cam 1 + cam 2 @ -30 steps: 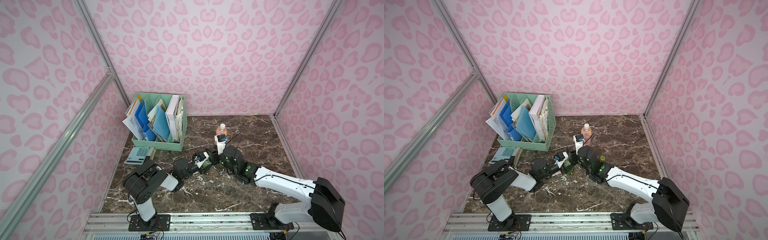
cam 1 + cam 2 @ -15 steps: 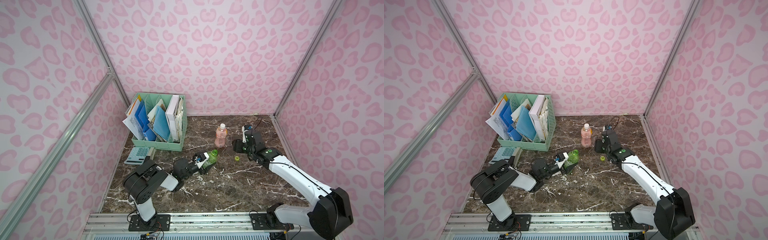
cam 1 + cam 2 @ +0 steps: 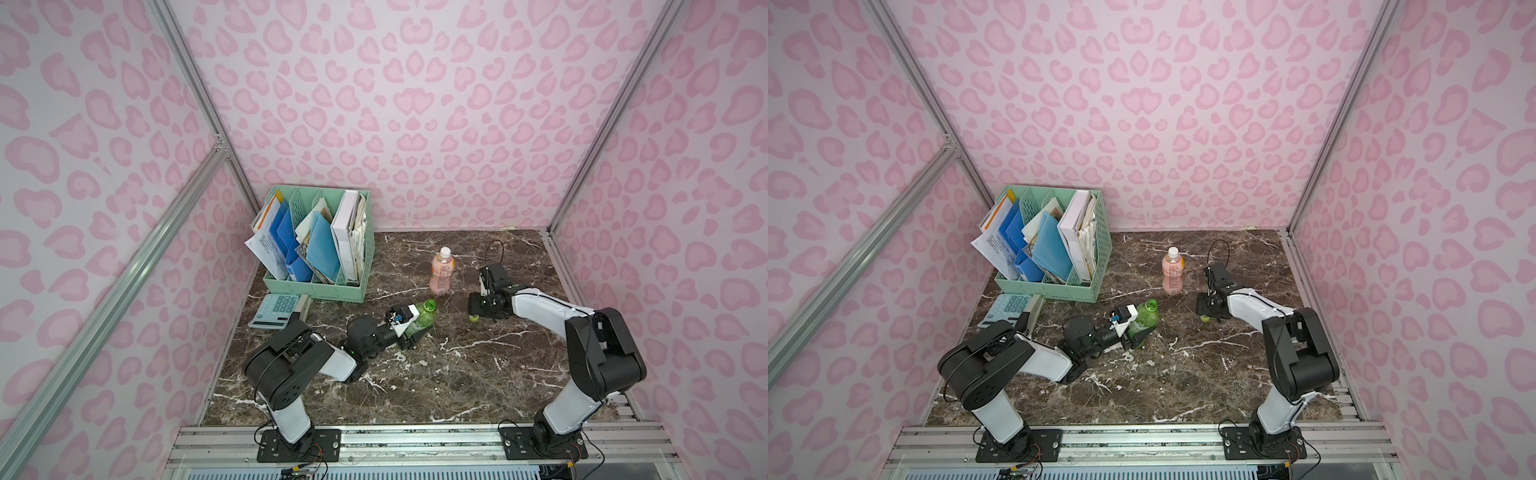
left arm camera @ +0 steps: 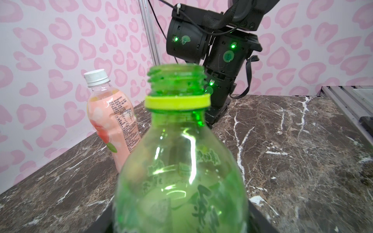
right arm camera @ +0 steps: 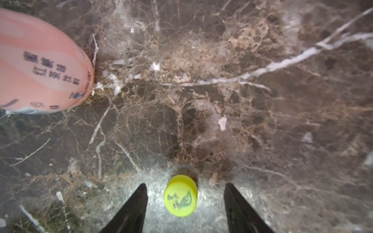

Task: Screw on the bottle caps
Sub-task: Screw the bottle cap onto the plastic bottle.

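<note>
My left gripper (image 3: 404, 328) is shut on the green bottle (image 3: 420, 319), holding it tilted above the marble table (image 3: 457, 374). In the left wrist view the green bottle (image 4: 181, 161) fills the middle, its threaded neck bare above a yellow-green ring. The yellow-green cap (image 5: 180, 195) lies on the table between the open fingers of my right gripper (image 5: 185, 184), touching neither. In both top views that cap (image 3: 473, 318) (image 3: 1204, 318) sits under the down-pointing right gripper (image 3: 476, 313). The pink bottle (image 3: 442, 272) stands upright behind with the white cap (image 3: 445, 251) on its neck.
A mint file crate (image 3: 320, 286) full of folders stands at the back left, with a calculator (image 3: 276, 311) in front of it. Pink walls close in three sides. The pink bottle's base (image 5: 40, 66) is close to my right gripper.
My right arm has swung away from the green bottle to the right and come down over the yellow-green cap. The left gripper and green bottle have stayed put.
</note>
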